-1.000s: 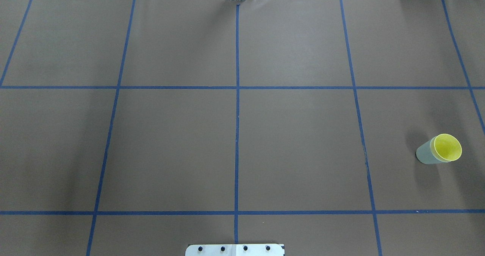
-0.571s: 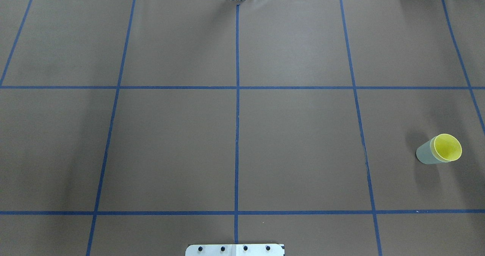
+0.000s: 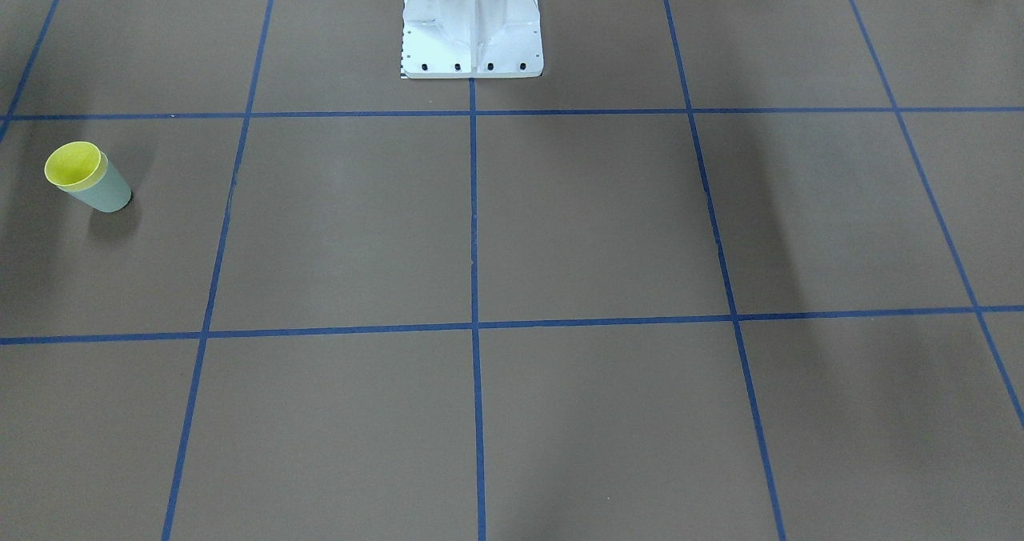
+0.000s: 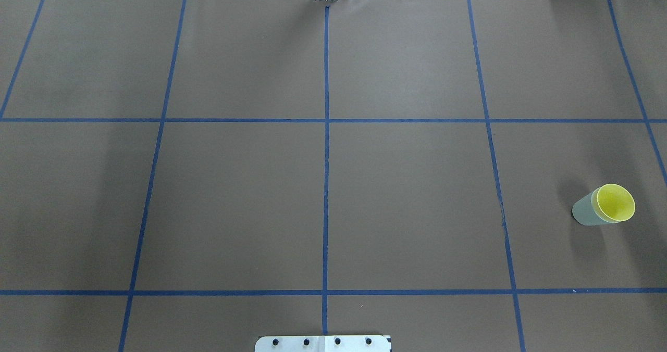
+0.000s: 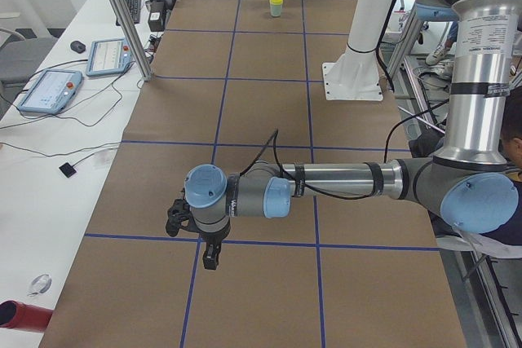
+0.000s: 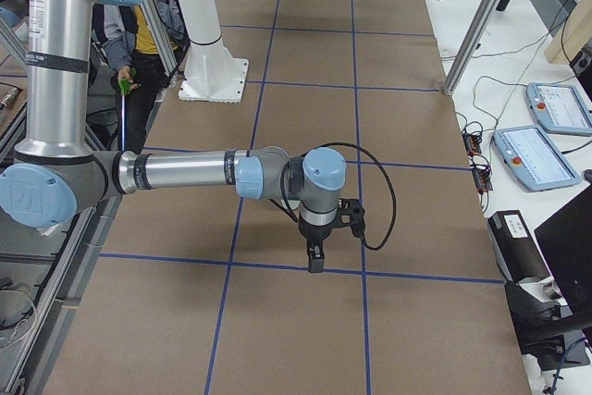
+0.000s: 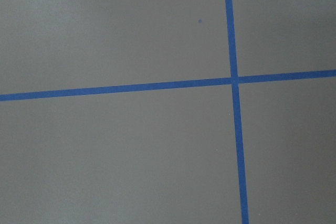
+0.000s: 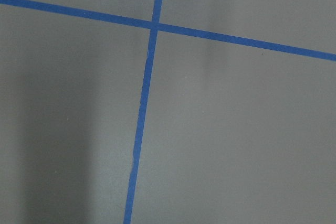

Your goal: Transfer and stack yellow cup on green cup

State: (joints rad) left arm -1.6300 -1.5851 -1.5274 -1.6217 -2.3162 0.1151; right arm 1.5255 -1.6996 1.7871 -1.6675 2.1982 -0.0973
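Left gripper point(image 5: 210, 258): shown side-on only; cannot tell whether open or closed.
Right gripper point(image 6: 316, 261): likewise cannot tell.
Yellow cup point(image 4: 616, 202): nested upright in green cup point(image 4: 586, 212), on the robot's right side of the table point(image 4: 417, 185).
Progress: stack looks complete; nothing apparently left.
Arm pose: both forearms level and outstretched, grippers pointing down, well apart from the cups.

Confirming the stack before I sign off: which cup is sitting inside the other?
The yellow cup is the inner one: its bright rim and inside show at the top, while the green cup forms the outer wall around it.
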